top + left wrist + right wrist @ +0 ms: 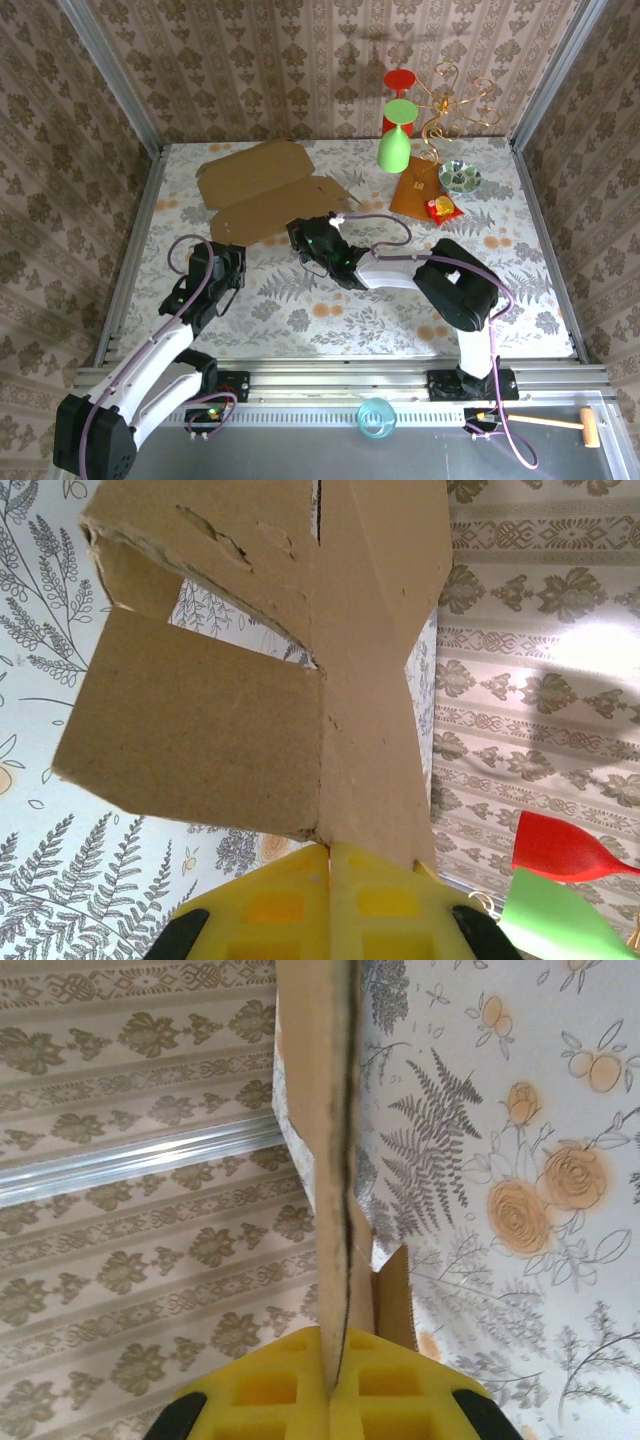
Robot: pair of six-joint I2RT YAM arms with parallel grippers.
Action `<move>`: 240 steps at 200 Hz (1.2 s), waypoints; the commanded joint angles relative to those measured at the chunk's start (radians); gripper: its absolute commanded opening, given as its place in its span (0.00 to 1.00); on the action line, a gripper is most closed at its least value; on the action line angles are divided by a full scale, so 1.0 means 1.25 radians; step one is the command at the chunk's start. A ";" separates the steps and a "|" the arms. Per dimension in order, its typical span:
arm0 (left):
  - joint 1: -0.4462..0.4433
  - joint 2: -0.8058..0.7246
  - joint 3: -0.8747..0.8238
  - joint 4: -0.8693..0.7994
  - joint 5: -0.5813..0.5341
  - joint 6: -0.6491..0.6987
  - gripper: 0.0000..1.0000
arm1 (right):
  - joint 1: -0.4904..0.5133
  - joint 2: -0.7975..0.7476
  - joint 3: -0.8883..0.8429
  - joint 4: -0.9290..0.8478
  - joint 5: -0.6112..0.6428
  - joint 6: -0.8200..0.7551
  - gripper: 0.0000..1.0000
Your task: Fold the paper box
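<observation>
The paper box (262, 190) is a light-brown cardboard sheet with flaps, lying at the back left of the table with its near edge lifted. My left gripper (229, 249) is at its near left corner. In the left wrist view its yellow fingers (290, 900) are pressed together on the edge of the paper box (230, 710), which rises away with flaps spread. My right gripper (300, 230) is at the near right edge. In the right wrist view that gripper (330, 1362) is shut on a doubled layer of the paper box (325, 1110), seen edge-on.
An orange-brown flat square piece (418, 188) lies at the back right. Beside it are a small bowl (460, 177), a green glass (396, 140), a red glass (398, 95) and a gold wire ornament (455, 105). A teal cup (376, 415) and a wooden mallet (570, 425) rest on the near rail.
</observation>
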 commanded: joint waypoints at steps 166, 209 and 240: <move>0.506 0.227 0.510 -0.369 0.302 0.570 0.52 | -0.001 -0.249 0.632 -0.640 0.031 -0.229 0.00; 0.449 0.307 0.471 -0.322 0.381 0.575 0.41 | -0.008 -0.179 0.701 -0.790 0.052 -0.079 0.00; 0.479 0.264 0.471 -0.394 0.358 0.602 0.42 | -0.058 -0.072 0.703 -0.728 0.030 -0.036 0.00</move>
